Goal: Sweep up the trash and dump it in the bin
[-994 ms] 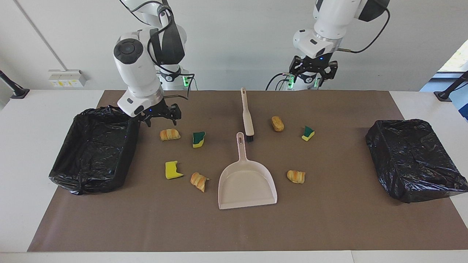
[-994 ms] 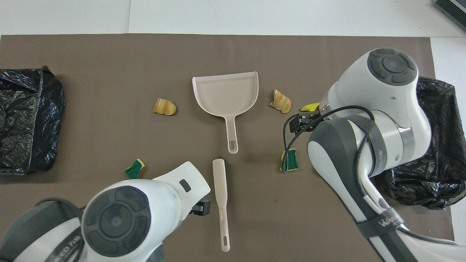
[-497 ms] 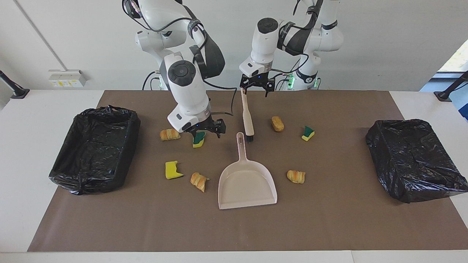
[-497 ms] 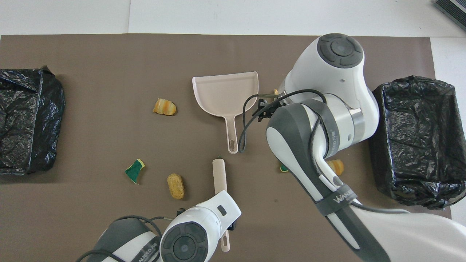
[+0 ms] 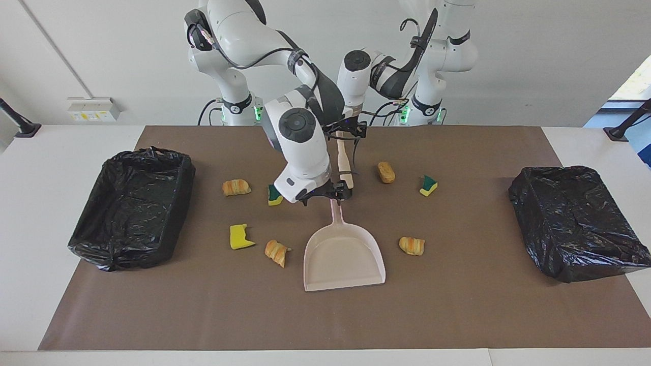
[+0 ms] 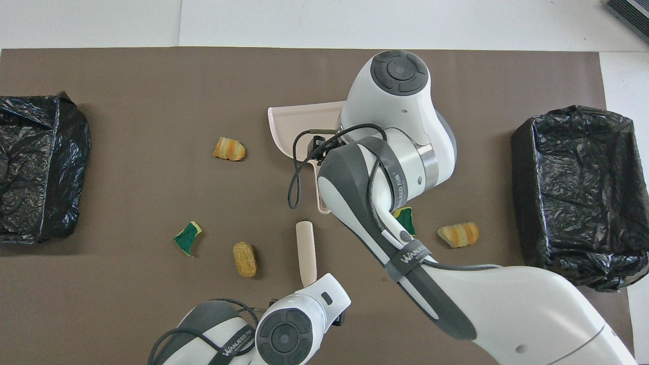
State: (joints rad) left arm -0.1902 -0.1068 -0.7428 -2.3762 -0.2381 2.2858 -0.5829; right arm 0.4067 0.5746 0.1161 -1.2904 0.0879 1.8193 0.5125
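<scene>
Right gripper (image 5: 328, 195) over dustpan (image 5: 351, 264) handle, jaws wide, nothing held; left gripper (image 5: 348, 133) over brush (image 5: 344, 162) handle end nearer robots than dustpan, open, empty

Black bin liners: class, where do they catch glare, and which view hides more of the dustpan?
Facing view: both bin liners show crinkled white highlights; the dustpan is nearly unobstructed. Overhead view: liners glint likewise; the right arm covers part of the dustpan.
</scene>
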